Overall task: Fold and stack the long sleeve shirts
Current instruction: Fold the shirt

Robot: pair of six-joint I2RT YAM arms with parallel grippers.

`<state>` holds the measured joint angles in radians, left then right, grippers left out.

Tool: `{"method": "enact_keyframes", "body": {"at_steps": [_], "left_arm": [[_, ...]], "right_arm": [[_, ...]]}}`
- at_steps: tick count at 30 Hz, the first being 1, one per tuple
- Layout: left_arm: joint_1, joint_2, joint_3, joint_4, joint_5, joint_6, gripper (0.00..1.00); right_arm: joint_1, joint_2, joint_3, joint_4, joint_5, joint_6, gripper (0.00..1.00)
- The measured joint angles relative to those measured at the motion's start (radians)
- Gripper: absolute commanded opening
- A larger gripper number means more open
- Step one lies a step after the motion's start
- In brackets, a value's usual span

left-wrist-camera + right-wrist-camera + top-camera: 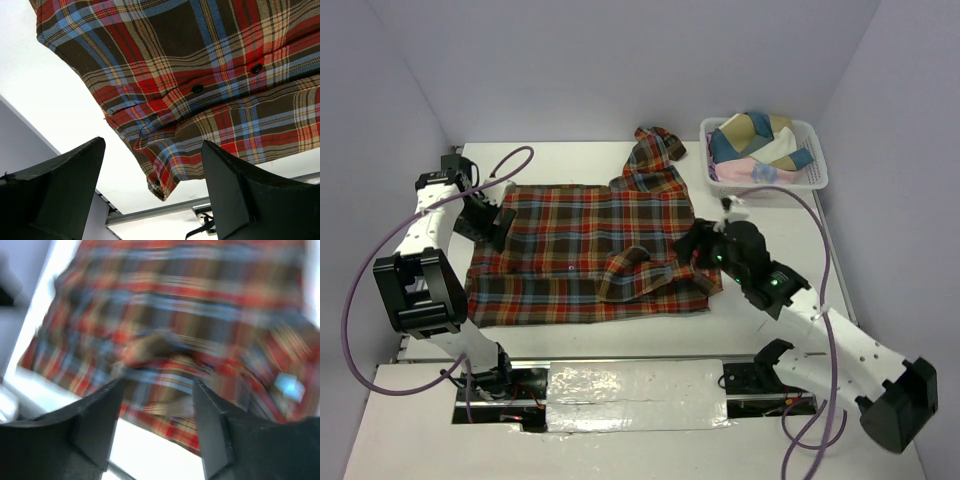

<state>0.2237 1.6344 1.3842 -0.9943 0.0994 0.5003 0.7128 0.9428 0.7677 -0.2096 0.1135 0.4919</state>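
A red-orange, brown and blue plaid flannel shirt (585, 250) lies spread on the white table, one sleeve folded across its middle and the other sleeve (655, 150) trailing to the back. My left gripper (495, 222) is open at the shirt's left edge; in the left wrist view (152, 165) a shirt corner (165, 180) with buttons lies between the fingers. My right gripper (698, 245) is open over the shirt's right edge; the right wrist view (156, 395) is blurred and shows plaid cloth (170, 330) beyond the fingers.
A white slotted basket (810, 170) at the back right holds several bundled cloths in blue, tan and pink. Purple cables loop beside both arms. A silver taped strip (635, 395) runs along the near edge between the arm bases.
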Motion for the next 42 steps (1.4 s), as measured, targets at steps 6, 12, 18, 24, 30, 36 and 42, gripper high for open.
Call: {"method": "enact_keyframes", "body": {"at_steps": [6, 12, 18, 24, 30, 36, 42], "left_arm": [[-0.005, 0.0, -0.014, 0.011, 0.003, 0.0, 0.91], [-0.01, 0.0, -0.019, 0.016, 0.008, -0.002, 0.91], [-0.013, -0.001, -0.038, 0.024, 0.01, -0.002, 0.91], [-0.013, -0.002, -0.05, 0.029, 0.01, -0.001, 0.91], [-0.013, -0.003, -0.05, 0.03, 0.01, -0.002, 0.91], [-0.013, -0.003, -0.05, 0.03, 0.01, -0.001, 0.91], [-0.013, -0.003, -0.05, 0.03, 0.01, -0.001, 0.91]], "right_arm": [[-0.201, -0.121, -0.242, -0.114, -0.08, 0.341, 0.84], [-0.251, -0.04, -0.288, -0.102, -0.19, 0.495, 0.84], [-0.252, 0.012, -0.31, -0.02, -0.223, 0.576, 0.8], [-0.252, 0.076, -0.307, 0.01, -0.203, 0.586, 0.75], [-0.254, 0.128, -0.293, 0.023, -0.181, 0.571, 0.68], [-0.254, 0.155, -0.183, -0.072, -0.122, 0.489, 0.72], [-0.255, 0.138, -0.1, -0.118, -0.079, 0.426, 0.76]]}}
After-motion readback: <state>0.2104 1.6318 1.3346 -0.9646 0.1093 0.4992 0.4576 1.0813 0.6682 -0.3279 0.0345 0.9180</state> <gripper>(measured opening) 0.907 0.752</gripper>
